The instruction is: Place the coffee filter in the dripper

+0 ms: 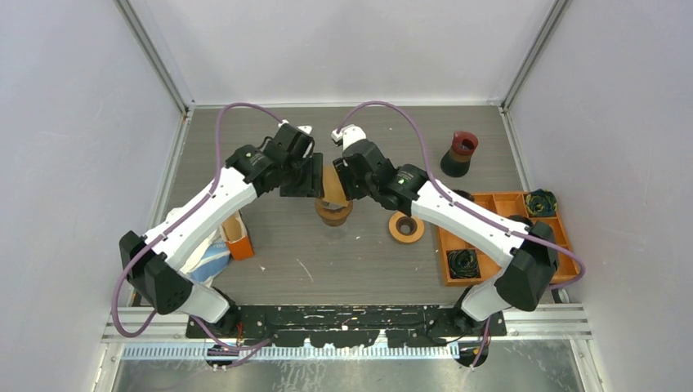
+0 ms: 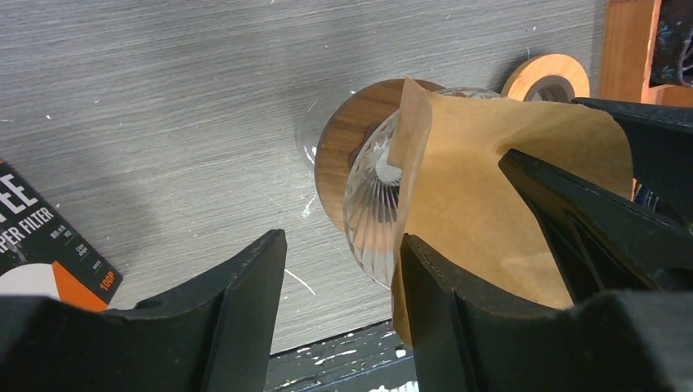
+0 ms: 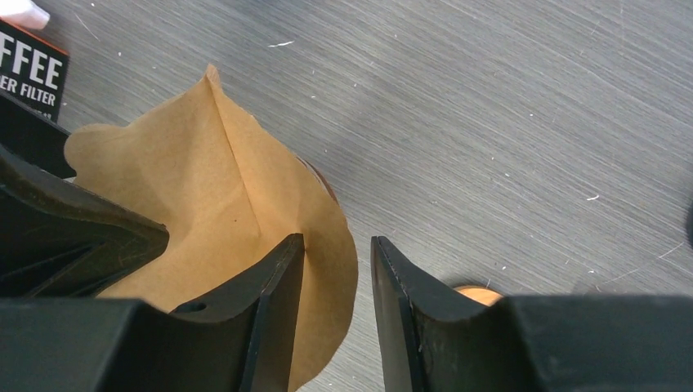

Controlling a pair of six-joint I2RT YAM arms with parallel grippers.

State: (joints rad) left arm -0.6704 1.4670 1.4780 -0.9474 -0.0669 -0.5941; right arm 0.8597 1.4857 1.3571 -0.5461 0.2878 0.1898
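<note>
Near left, a coffee-filter box (image 1: 236, 237) lies on the table (image 1: 343, 273). Near right is an orange tray (image 1: 498, 200), with a wooden ring (image 1: 406, 226) flat just beside it. At centre stands the glass dripper (image 2: 372, 204); the brown coffee filter (image 2: 482, 196) sits in its mouth, upper part standing proud. Left hand (image 2: 342, 241): jaws parted, gripping nothing, one finger against the filter's outside. Right hand (image 3: 337, 241): jaws parted, filter edge reaching into the gap, no pinch seen. Far right is a dark cone-shaped stand (image 1: 460, 153)

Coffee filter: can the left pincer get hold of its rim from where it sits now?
Probably yes. The left pincer stands open right beside the coffee filter, its rim by one finger. The right pincer, open too, crowds the far side.
</note>
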